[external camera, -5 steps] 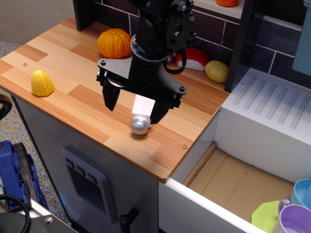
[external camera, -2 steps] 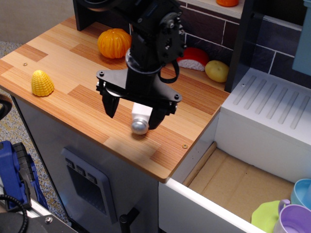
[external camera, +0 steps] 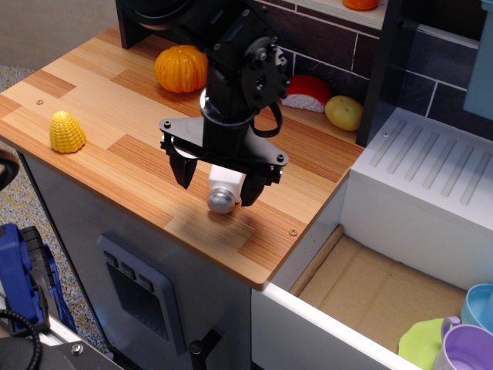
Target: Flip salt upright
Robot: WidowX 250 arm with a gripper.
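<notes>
Between spread tool fingers: salt lying, cap toward counter edge

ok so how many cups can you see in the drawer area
2. A blue cup sits at the far right edge, and a purple cup sits just in front of it at the bottom right corner. Both are cut off by the frame, so more may be hidden.

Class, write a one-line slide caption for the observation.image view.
Open gripper straddles the salt lying on its side on the wooden counter.
</notes>
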